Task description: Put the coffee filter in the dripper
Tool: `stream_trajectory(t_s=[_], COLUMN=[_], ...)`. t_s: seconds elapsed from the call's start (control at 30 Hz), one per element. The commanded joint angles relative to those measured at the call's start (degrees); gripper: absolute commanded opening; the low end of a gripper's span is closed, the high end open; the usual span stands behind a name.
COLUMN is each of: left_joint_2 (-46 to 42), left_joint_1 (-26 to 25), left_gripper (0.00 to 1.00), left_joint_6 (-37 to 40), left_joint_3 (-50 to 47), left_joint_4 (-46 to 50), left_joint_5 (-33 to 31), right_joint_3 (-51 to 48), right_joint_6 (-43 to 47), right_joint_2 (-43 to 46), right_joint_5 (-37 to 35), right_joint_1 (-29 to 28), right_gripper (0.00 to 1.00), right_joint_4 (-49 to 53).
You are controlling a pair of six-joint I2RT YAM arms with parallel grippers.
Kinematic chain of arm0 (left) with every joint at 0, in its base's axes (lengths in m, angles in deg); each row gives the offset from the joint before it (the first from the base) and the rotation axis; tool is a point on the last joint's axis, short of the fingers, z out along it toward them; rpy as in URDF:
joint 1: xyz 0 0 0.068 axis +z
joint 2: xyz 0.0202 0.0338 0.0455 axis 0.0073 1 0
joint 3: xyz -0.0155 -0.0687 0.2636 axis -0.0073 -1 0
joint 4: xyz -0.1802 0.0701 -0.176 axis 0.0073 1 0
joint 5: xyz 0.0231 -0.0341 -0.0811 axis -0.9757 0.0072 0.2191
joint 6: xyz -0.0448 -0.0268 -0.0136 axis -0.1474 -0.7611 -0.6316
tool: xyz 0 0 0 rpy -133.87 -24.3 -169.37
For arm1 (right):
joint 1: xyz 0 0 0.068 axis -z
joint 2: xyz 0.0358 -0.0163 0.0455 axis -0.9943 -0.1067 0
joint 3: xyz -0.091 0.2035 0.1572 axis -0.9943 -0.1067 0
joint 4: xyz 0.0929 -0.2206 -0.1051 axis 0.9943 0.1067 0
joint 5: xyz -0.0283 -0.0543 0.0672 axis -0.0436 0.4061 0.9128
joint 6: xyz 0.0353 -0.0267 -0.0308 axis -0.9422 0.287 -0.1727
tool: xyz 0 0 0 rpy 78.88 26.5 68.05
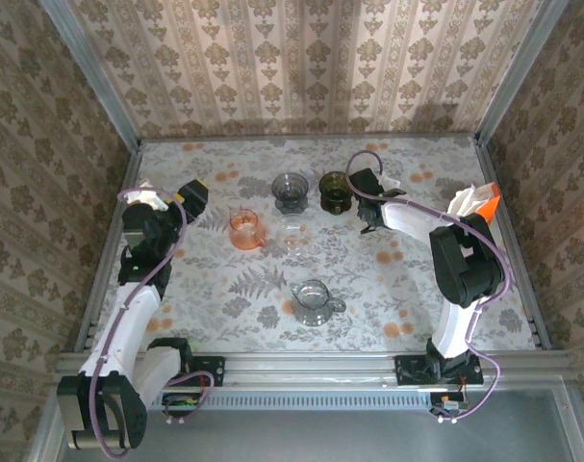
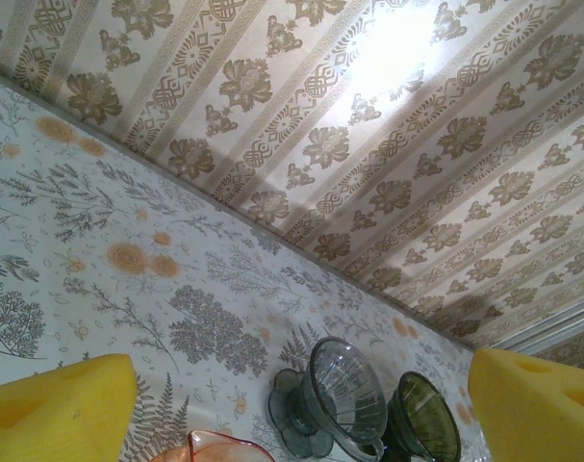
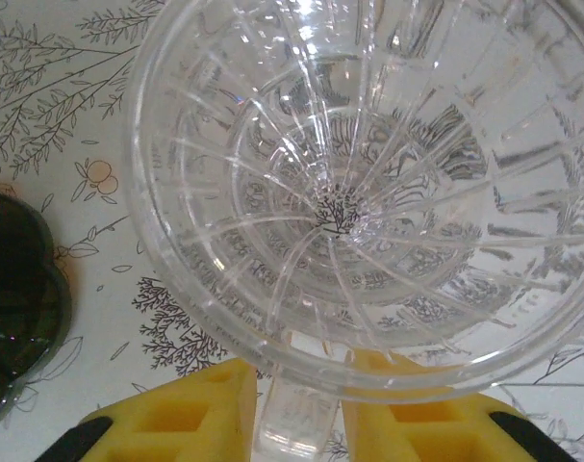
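Two yellow fingers [image 3: 219,390] of the right gripper [image 3: 299,385] pinch the handle of the clear dripper [image 3: 368,192], whose ribbed bowl opens toward the wrist camera. A green dripper [image 3: 17,298] lies at its 9 o'clock, just beside it. The coffee filter [image 1: 468,202] stands white in an orange holder [image 1: 491,199] at the table's [image 1: 407,289] 3 o'clock edge, beside the right arm's elbow and apart from that gripper. The left gripper [image 2: 296,395] hangs released, fingers spread wide and empty, near the table's 10 o'clock. Ahead of it stand a grey dripper [image 1: 290,190] toward 12 o'clock and an orange server [image 1: 245,230]; a glass server [image 1: 313,301] sits toward 6 o'clock
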Motion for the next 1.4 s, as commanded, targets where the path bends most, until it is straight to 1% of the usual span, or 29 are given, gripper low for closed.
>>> stream_trajectory(t_s=[0.0, 0.1, 0.17, 0.3, 0.43, 0.5, 0.53, 0.6, 0.67, 0.77, 0.87, 1.0, 1.17, 1.37], left_joint_2=[-0.82, -0.65, -0.58, -0.57, -0.86, -1.21, -1.50, -2.24, -2.92, -3.97, -4.81, -5.17, -5.27, -5.44], left_joint_1=[-0.23, -0.23, -0.37, -1.26, -3.65, -4.58, -5.02, -5.65, -6.07, -6.37, -6.77, -7.13, -7.53, -7.61], left_gripper=[0.91, 0.91, 0.91, 0.91, 0.91, 0.91, 0.91, 0.91, 0.91, 0.92, 0.92, 0.91, 0.91, 0.91], left_joint_6=[0.37, 0.24, -0.07, -0.43, -0.30, -0.30, -0.50, -0.56, -0.47, -0.52, -0.95, -1.10, -0.95, -0.26], left_joint_3=[-0.60, -0.62, -0.68, -0.94, -0.95, -1.03, -1.20, -1.52, -1.72, -2.18, -2.79, -3.06, -2.63, -2.10], left_joint_4=[-1.78, -1.81, -1.80, -1.40, 1.02, 2.39, 2.86, 3.57, 4.68, 5.90, 6.34, 6.72, 7.67, 8.48], left_joint_5=[0.06, 0.15, 0.40, 0.68, 0.24, 0.20, 0.28, 0.82, 1.52, 2.32, 2.35, 2.17, 2.17, 1.92], right_joint_3=[0.96, -0.35, -1.62, -5.98, -12.28, -15.91, -17.86, -20.90, -22.07, -22.05, -21.42, -22.12, -21.76, -20.62], right_joint_6=[4.31, 5.39, 5.50, 5.50, 5.38, 6.71, 8.33, 11.68, 14.57, 17.62, 17.97, 16.49, 14.85, 14.47], right_joint_2=[0.15, 1.75, 3.46, 9.23, 18.39, 25.45, 29.73, 36.86, 43.36, 50.34, 53.06, 53.79, 52.02, 49.68], right_joint_5=[-3.50, -3.01, -2.30, -1.77, 1.09, 3.95, 6.46, 13.14, 20.19, 25.21, 27.87, 28.42, 20.56, 15.74], right_joint_1=[-0.30, -0.30, -0.45, -1.54, -3.36, -4.90, -5.78, -7.58, -9.97, -16.27, -22.91, -30.15, -38.83, -44.01], right_gripper=[0.19, 0.08, 0.04, 0.03, 0.03, 0.04, 0.05, 0.07, 0.07, 0.07, 0.06, 0.06, 0.05, 0.05], right_joint_4=[-0.63, -1.47, -1.57, -1.14, 0.47, 1.12, 0.72, 0.26, 2.43, 6.73, 10.67, 10.61, 12.05, 14.02])
